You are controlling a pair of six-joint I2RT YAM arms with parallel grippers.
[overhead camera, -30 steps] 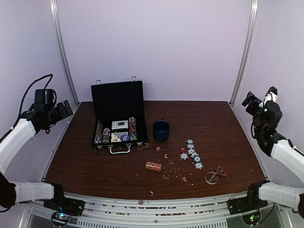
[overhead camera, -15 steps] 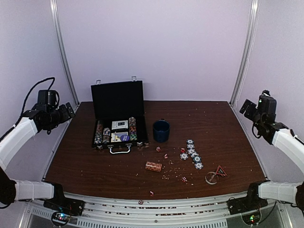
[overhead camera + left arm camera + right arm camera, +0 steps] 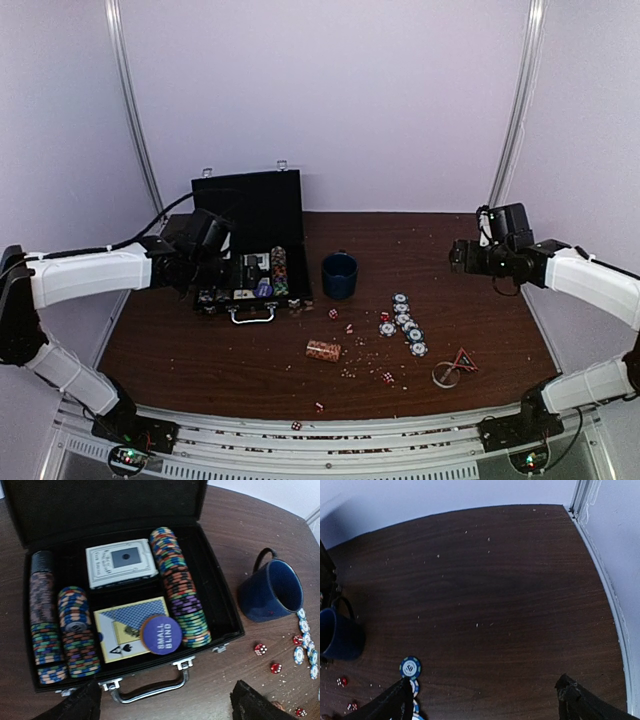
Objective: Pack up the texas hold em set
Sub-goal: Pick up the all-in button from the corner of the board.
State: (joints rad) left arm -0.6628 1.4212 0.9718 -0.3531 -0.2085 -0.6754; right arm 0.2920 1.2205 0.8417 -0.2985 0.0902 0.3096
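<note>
Case [image 3: 100, 505] open at table [image 3: 200, 340] rear left, chips [image 3: 182, 595] and card decks [image 3: 120, 562] inside | loose chips [image 3: 405, 325] in row right of cup [image 3: 339, 275] (dice [image 3: 387, 377] scattered nearby) | left gripper [image 3: 165, 709] spread wide, empty, above case handle [image 3: 150, 690] | right gripper [image 3: 487, 702] spread wide, empty, over table by row's far end

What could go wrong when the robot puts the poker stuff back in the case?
The loose poker chips lie flat in an overlapping row, so a grip might slip or scatter them. The tiny red dice are scattered, some near the front edge of the table; a nudge could roll them off. The blue mug stands right beside the open case, so it may get bumped on the way in.
</note>
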